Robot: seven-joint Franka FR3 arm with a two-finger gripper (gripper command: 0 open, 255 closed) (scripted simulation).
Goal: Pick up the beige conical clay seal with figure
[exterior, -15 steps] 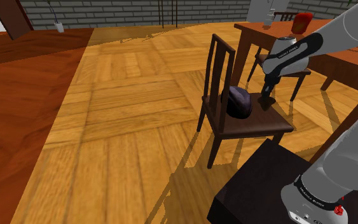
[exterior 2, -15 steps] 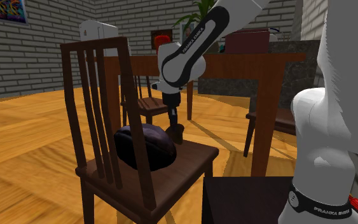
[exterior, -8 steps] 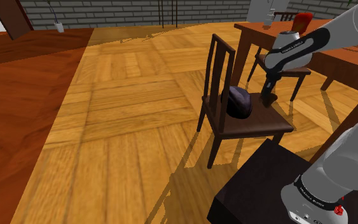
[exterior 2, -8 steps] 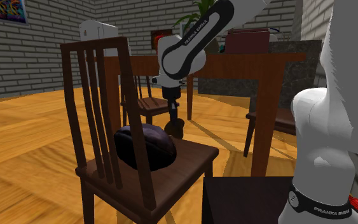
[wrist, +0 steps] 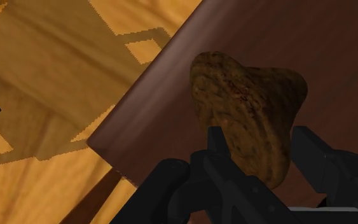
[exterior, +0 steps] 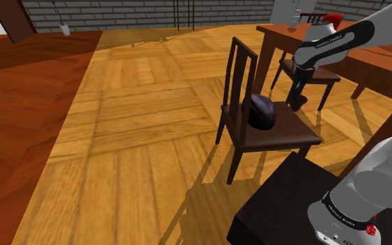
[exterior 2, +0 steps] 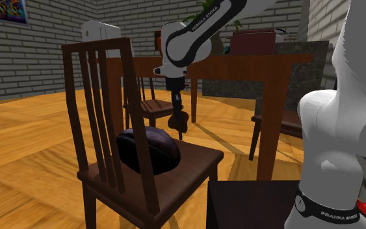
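Seal: mottled tan-brown conical seal (wrist: 250,108), clasped between the two black fingers in the wrist view, its broad end pointing away from the hand. In the second exterior view it hangs at the picture's middle (exterior 2: 178,123), above the chair seat and apart from it.
Gripper: black gripper (wrist: 262,140), closed narrow on the seal with one finger against each flank. In the shoulder view it points downward at the upper right of the picture (exterior: 297,103).
Change: a second ago the seal sat low at the seat, close beside the dark lump. Since then the hand has climbed, and a gap now shows under the seal.
Meaning: the grasp appears to have held through lift-off, so the pick looks all but done. What remains is likely only more height.
Chair: dark brown chair (exterior: 288,137), right of centre in the shoulder view, its slatted back toward the picture's left.
Lump: dark purplish rounded lump (exterior 2: 147,151), resting on the seat against the back slats, left of the hanging seal.
Beyond: brown table (exterior 2: 253,62) behind the arm.
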